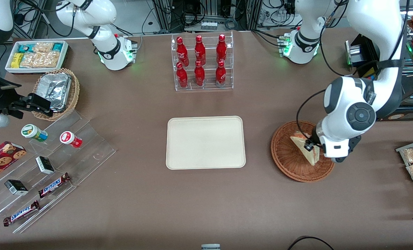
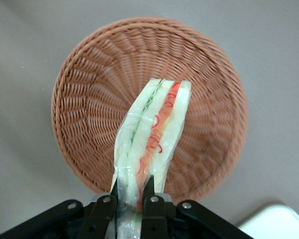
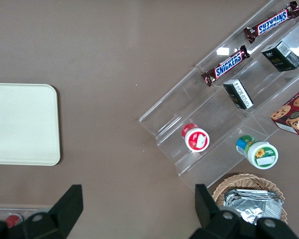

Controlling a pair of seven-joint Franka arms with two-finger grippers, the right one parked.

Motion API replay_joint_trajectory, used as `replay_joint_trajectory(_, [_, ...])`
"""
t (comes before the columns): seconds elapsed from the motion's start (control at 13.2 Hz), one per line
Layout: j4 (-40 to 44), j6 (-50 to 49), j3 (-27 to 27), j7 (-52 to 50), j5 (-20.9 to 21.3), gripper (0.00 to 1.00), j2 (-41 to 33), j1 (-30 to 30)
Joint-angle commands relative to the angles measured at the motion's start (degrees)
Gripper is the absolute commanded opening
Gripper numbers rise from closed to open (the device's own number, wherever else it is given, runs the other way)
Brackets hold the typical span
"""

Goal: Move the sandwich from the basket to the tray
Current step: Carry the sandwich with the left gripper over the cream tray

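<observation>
Pinching the film-wrapped triangular sandwich (image 2: 152,134) by one end, the gripper (image 2: 132,196) holds it over the round woven wicker basket (image 2: 89,84), near the smooth cream tray (image 1: 205,142).

Left arm bent low — sandwich (image 2: 131,196) clamped tight.

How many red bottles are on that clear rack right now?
6: three on the upper step of the clear rack, three on the lower step, none visibly hidden. The gripper holds the sandwich over the basket.
</observation>
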Motion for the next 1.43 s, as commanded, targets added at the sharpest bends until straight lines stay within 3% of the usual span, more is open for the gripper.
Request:
replay_joint_trajectory(0.0, [4.7, -3.9, 0.5, -0.9, 1.2, 0.02, 1.1, -5.4])
replay_joint_trajectory(0.23, [7.7, -3.9, 0.5, -1.4, 1.1, 0.02, 3.3, -11.2])
replay_joint_trajectory(0.75, [18.9, -3.4, 0.6, -1.8, 2.6, 0.02, 17.6, -26.0])
replay_joint_trajectory(1.36, [23.3, 0.2, 0.6, -6.2, 3.8, 0.02, 25.2, -33.1])
